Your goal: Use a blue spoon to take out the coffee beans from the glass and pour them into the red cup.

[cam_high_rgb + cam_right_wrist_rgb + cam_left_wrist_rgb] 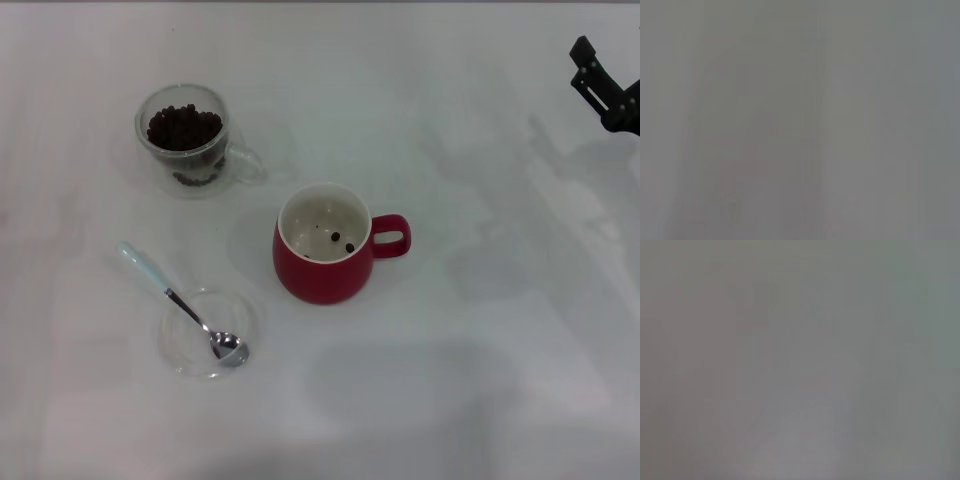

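Observation:
The glass (190, 140) stands at the back left of the white table, its handle pointing right, filled with coffee beans (184, 126). The red cup (326, 245) stands in the middle with its handle to the right, and a few beans lie on its white bottom. The blue spoon (180, 300) lies at the front left, its pale handle pointing back-left and its silver bowl resting in a clear saucer (205, 335). My right gripper (603, 85) shows at the far right edge, well away from all of these. The left gripper is out of view. Both wrist views show only plain grey.
The white table (480, 360) stretches bare to the right of and in front of the red cup.

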